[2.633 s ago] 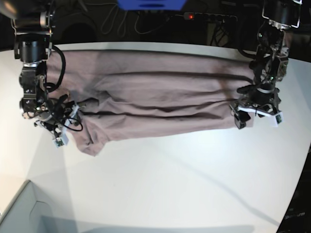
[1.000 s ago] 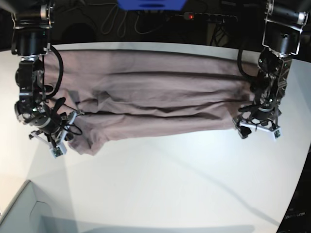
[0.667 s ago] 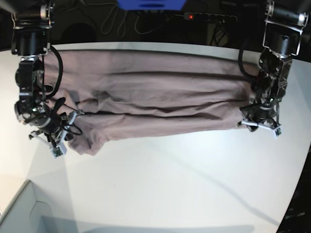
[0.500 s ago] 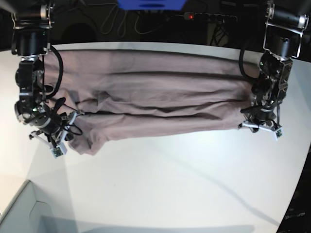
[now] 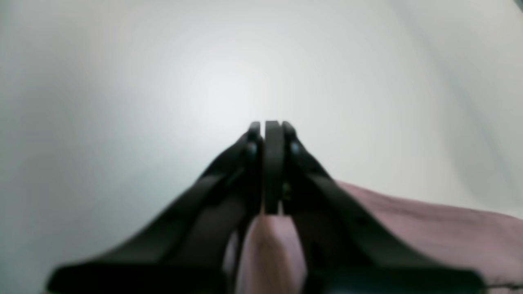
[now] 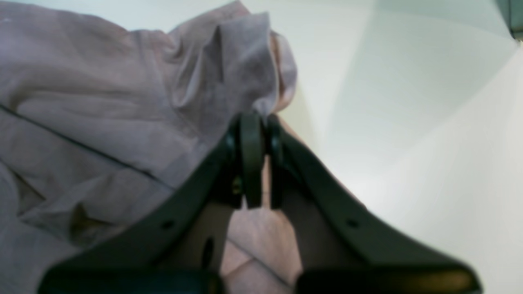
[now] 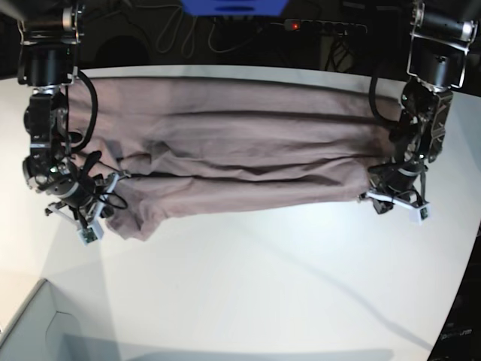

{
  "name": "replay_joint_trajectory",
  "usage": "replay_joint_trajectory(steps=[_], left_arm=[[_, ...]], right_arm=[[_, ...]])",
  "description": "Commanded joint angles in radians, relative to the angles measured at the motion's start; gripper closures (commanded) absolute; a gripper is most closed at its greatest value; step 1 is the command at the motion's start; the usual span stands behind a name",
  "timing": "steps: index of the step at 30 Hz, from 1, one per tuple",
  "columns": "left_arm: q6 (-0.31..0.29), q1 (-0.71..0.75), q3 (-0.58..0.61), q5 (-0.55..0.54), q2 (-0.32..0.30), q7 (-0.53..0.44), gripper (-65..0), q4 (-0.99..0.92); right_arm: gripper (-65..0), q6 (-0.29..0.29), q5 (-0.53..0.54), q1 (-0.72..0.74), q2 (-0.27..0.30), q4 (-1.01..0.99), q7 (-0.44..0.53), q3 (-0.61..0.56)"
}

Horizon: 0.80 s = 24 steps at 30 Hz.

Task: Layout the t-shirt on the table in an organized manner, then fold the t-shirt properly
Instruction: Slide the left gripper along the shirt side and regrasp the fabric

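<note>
Blue object [image 7: 233, 7] at 12 o'clock, far edge. Power strip [image 7: 319, 27] with red light at 1 o'clock. Pale grey-green box corner [image 7: 30, 327] at 7 o'clock.

The left claw [image 5: 273, 134] had its jaws nearly shut and empty beside mauve t-shirt [image 5: 429, 228] cloth above the white worktop [image 5: 122, 102].

Plain dusty mauve t-shirt [image 7: 240, 150] (no pattern) on white table [image 7: 263, 286].

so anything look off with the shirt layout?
Yes. The t-shirt lies in long lengthwise folds rather than flat, and its end by the right end effector is bunched into a lumpy, drooping wad on the table.
</note>
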Motion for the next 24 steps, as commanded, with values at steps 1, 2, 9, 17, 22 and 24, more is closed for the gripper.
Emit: replay_joint_trajectory(steps=[1, 2, 9, 17, 22, 24], left_arm=[[-0.008, -0.016, -0.007, -0.004, -0.015, -0.024, -9.5, 0.027], [-0.008, -0.004, -0.009, -0.004, -0.017, -0.024, -14.3, 0.036], [-0.008, 0.008, -0.009, -0.001, -0.014, -0.024, -32.5, 0.048], [-0.008, -0.026, -0.009, -0.004, -0.011, -0.027, -32.5, -0.061], [-0.008, -0.027, -0.007, 0.004, 0.006, -0.025, -32.5, -0.08], [-0.008, -0.027, -0.003, 0.004, 0.006, -0.025, -32.4, -0.08]], right_arm=[[0.0, -0.007, 0.011, 0.019, 0.014, 0.018, 0.017, 0.001], [0.0, -0.007, 0.011, 0.019, 0.014, 0.018, 0.017, 0.001], [0.0, -0.007, 0.011, 0.018, 0.014, 0.018, 0.017, 0.001], [0.0, -0.007, 0.011, 0.018, 0.014, 0.018, 0.017, 0.0], [0.0, -0.007, 0.011, 0.018, 0.012, 0.016, 0.017, 0.0], [0.0, -0.007, 0.011, 0.018, 0.012, 0.016, 0.017, 0.0]])
